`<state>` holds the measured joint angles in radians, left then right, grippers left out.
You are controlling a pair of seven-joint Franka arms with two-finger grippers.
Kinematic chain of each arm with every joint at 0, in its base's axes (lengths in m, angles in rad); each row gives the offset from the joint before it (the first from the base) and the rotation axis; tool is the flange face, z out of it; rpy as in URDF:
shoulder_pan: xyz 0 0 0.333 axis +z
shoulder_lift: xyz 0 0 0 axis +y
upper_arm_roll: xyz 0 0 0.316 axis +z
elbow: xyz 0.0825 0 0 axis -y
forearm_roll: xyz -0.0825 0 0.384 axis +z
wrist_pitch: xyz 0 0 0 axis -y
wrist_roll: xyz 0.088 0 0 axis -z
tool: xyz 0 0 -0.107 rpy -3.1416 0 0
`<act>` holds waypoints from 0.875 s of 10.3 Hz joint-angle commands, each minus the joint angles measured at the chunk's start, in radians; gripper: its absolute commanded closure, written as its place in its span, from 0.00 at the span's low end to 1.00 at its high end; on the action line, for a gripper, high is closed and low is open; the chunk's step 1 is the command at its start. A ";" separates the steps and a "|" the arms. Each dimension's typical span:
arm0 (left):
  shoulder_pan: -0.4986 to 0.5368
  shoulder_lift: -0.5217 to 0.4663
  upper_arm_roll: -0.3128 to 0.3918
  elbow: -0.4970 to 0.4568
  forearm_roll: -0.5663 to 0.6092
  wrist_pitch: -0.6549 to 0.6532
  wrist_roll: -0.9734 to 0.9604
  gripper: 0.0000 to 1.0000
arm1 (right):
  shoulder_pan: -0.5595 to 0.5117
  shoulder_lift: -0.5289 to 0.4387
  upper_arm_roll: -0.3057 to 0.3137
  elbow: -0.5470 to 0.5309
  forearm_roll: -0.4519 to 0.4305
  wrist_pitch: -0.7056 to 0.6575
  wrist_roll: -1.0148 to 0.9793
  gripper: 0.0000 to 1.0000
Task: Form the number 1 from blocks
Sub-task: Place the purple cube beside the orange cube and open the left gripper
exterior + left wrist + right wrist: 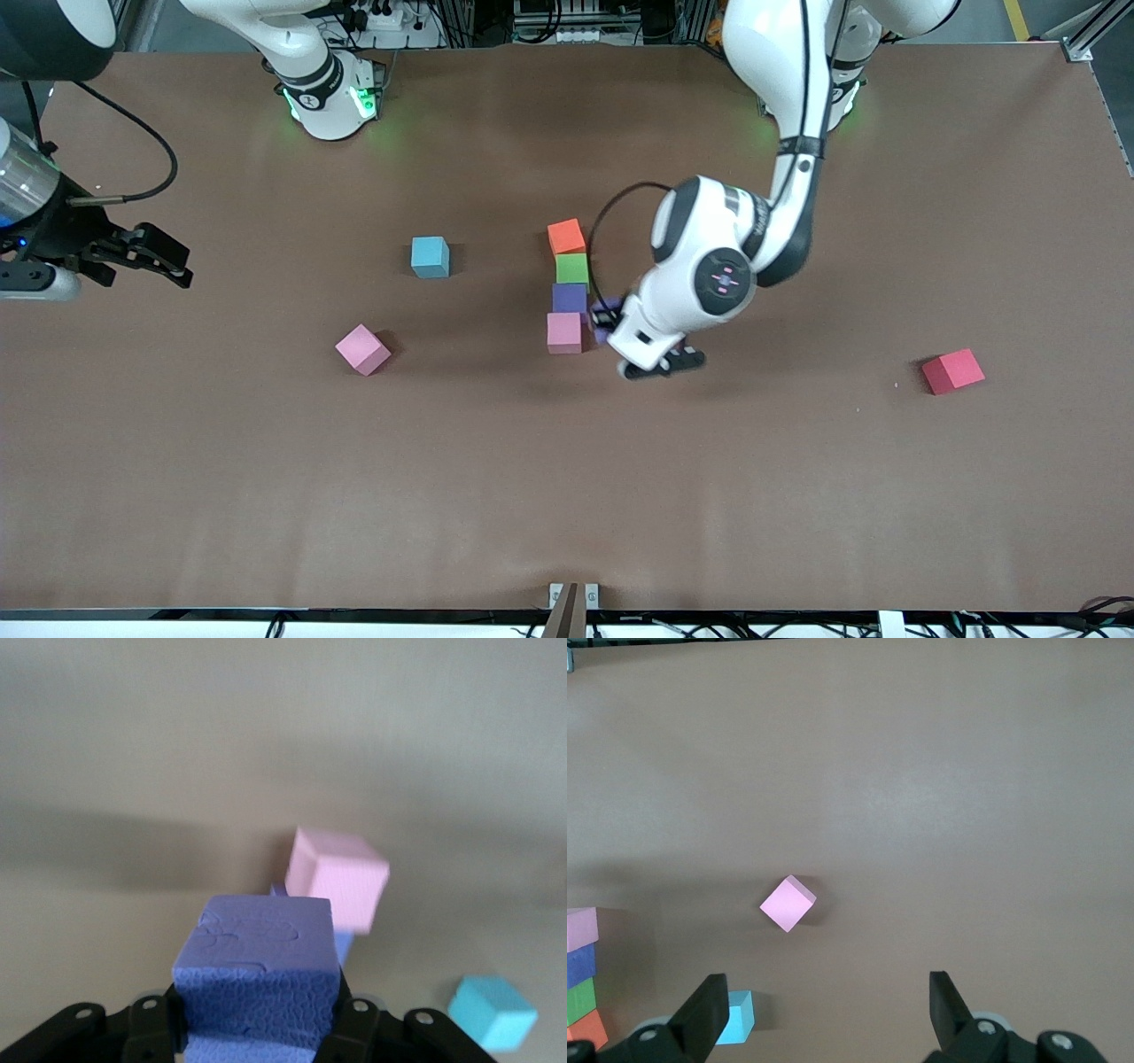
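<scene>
While left gripper clamps purple block, right gripper waits, fingers apart.

Orange block, green, purple (pink last).

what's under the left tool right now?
The left tool is shut on a purple block, beside the pink block that ends the column nearest the front camera. The held block is up in the air, clear of the table.
</scene>
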<state>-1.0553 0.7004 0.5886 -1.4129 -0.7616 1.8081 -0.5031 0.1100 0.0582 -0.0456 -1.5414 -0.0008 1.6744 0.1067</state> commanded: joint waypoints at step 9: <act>-0.003 -0.279 -0.495 -0.435 0.226 0.144 -0.578 1.00 | -0.087 0.005 0.021 0.064 0.024 -0.058 -0.030 0.00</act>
<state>-1.0646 0.4987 0.1262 -1.7475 -0.5630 1.8972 -1.0458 0.0446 0.0584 -0.0381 -1.4945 0.0067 1.6315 0.0893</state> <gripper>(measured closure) 0.432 0.000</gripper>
